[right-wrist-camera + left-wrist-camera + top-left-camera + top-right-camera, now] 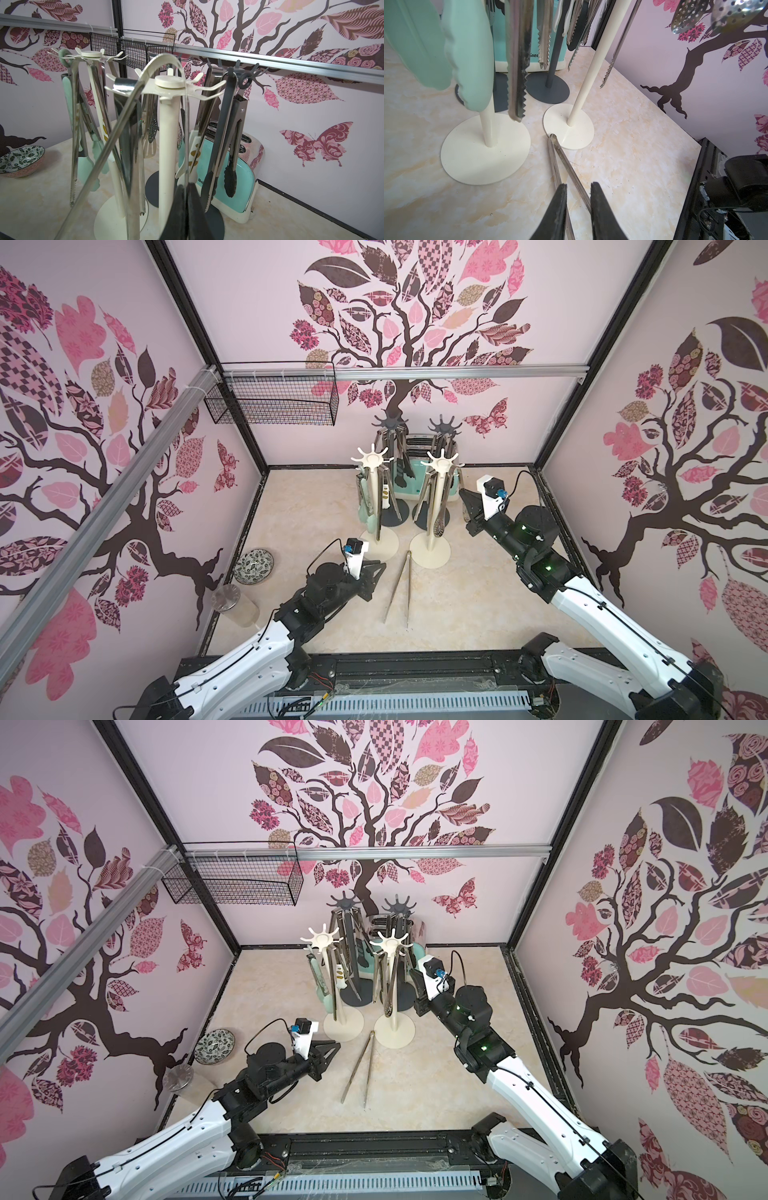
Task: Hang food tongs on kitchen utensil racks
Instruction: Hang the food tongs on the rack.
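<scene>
Nearest the robot, the left hand (578, 187) is being held low over the tabletop (623, 128), jaws standing apart with nothing gripped between them. In the left wrist view the loose tongs (396, 589) are being seen through that gap, while in both top views the hand is being shown just beside them, not on them. These bare steel tongs are lying flat, legs spread toward the robot, the bend resting against the base rim of the right cream rack (436, 510). No other pair is being seen on the tabletop (every other pair in view is hanging), so the task is being judged nearly done.

Farther out, a thin leg of the draped tongs (164, 56) is being gripped by the right hand (187, 187), jaws closed on it, with the bend arching over that rack's crown of hooks. Beyond, the left cream rack (376, 497) and the dark grey racks (390, 423) are being loaded with several pairs each.

The step in hand is being judged as the seating of the draped pair. Next, a release is being called for only once the bend is caught on a hook; then the left hand is needing to be lowered across one leg near the bend, clenched, and raised toward a free hook.
</scene>
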`<state>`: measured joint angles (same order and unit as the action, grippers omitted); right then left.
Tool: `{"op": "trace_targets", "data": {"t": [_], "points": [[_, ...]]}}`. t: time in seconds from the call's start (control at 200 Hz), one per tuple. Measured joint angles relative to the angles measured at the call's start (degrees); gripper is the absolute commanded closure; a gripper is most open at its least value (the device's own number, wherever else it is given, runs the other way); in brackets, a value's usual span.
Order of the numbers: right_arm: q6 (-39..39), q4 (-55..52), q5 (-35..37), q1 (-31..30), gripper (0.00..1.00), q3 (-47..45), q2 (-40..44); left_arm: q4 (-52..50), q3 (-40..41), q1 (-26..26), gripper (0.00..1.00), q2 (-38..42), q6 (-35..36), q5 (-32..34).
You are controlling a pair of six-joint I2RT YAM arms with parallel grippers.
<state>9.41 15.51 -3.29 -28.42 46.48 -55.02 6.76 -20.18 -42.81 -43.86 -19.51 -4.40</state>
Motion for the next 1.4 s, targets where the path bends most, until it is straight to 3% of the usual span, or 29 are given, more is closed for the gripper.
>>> {"op": "trace_targets", "data": {"t": [0.91,1.401], "points": [[-1.0,3.2,0.1,0.0,1.00,-4.2,0.0,0.0,0.1,0.0,0.76,0.0,0.0,0.0],[-1.9,4.9,0.9,0.0,0.91,-4.9,-1.1,0.0,0.0,0.0,0.76,0.0,0.0,-0.3]]}}
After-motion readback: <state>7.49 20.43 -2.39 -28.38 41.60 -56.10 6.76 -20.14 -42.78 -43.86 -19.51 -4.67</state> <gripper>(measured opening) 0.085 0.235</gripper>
